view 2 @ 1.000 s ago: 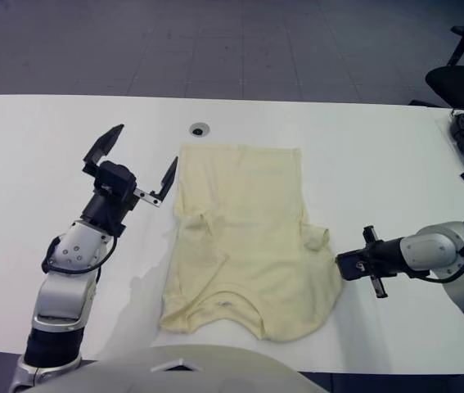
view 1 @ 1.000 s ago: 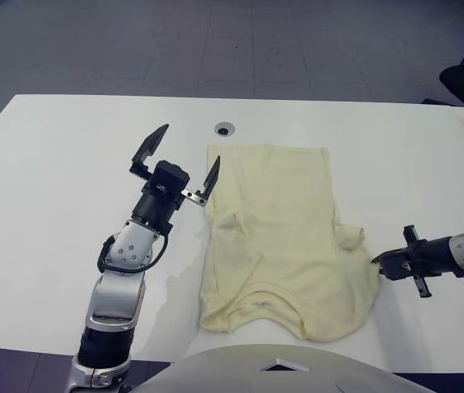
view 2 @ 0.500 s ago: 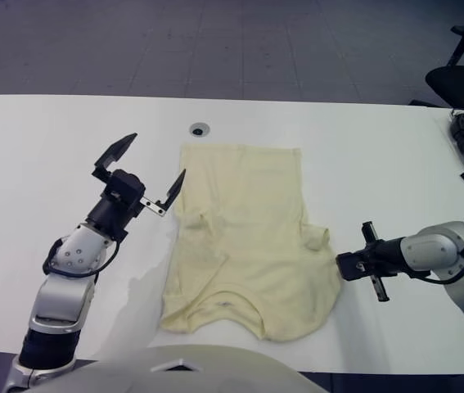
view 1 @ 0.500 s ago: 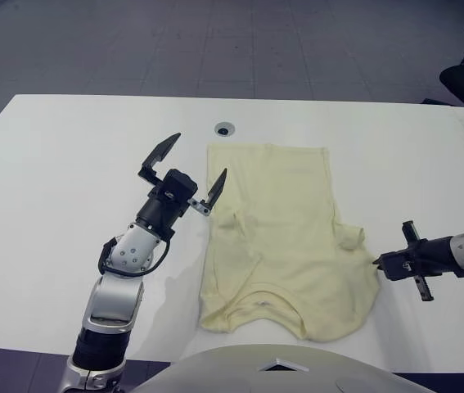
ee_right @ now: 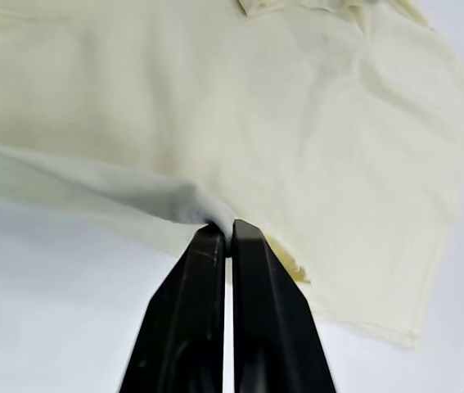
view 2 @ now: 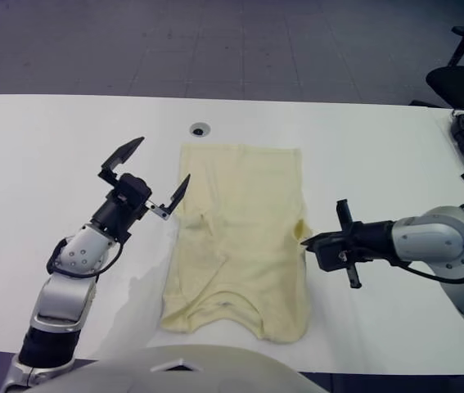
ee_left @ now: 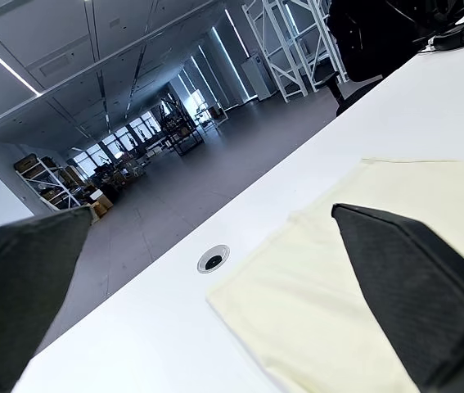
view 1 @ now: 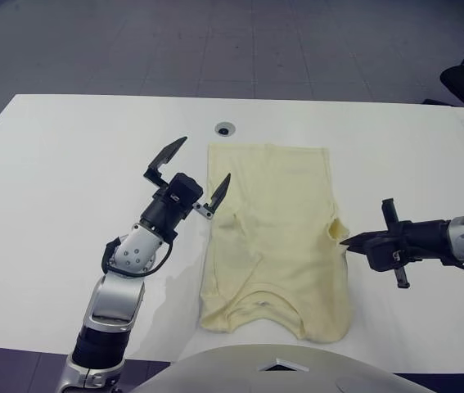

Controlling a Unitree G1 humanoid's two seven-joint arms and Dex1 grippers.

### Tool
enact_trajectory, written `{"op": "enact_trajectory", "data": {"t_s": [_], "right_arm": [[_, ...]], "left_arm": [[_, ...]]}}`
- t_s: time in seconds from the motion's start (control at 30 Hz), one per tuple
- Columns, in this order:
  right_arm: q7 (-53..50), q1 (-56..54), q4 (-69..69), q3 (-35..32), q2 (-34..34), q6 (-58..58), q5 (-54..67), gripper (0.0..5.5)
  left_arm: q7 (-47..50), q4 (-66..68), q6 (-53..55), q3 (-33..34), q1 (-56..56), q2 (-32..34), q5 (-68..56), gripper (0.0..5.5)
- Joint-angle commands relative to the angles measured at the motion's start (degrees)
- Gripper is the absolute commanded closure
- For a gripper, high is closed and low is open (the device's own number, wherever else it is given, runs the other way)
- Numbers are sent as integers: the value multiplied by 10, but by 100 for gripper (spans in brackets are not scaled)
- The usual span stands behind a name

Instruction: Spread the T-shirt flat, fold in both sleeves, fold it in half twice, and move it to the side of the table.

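Eye views: left gripper [view 1: 206, 157] gapes wide, holding nothing, one fingertip just beside the edge of the T-shirt [view 1: 272, 237]. The right gripper [view 1: 346, 241] pinches the sleeve on the right side. Left wrist: shirt and bench [ee_left: 150, 327] lie ahead of the spread fingers. Right wrist: fingers clamp a fabric fold.

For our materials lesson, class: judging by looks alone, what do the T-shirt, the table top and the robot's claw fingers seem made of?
T-shirt: soft knit fabric, likely cotton, matt pale yellow; it creases and drapes where the right claw pinches it. Table top: smooth white laminate or coated board; even sheen. Claw fingers: matt black, rigid; plastic or coated metal, unclear.
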Motion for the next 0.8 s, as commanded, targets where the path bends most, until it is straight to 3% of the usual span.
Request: {"op": "enact_trajectory", "data": {"t_s": [0.03,0.27,0.67,0.8], "right_arm": [[0,-55,1,56,34,3,-22,547],[-6,-119,46,140,96,2,-72,547],[-9,-134,87,194,141,-18,-93,547],[-10,-128,85,191,146,10,-86,471]], "left_arm": [[-10,12,-15,-10,-8,4,1,10],[-16,29,-27,-17,-19,4,3,10],[-29,24,-38,-25,-11,9,-3,10],[-34,22,-42,-27,-6,9,-2,10]]}}
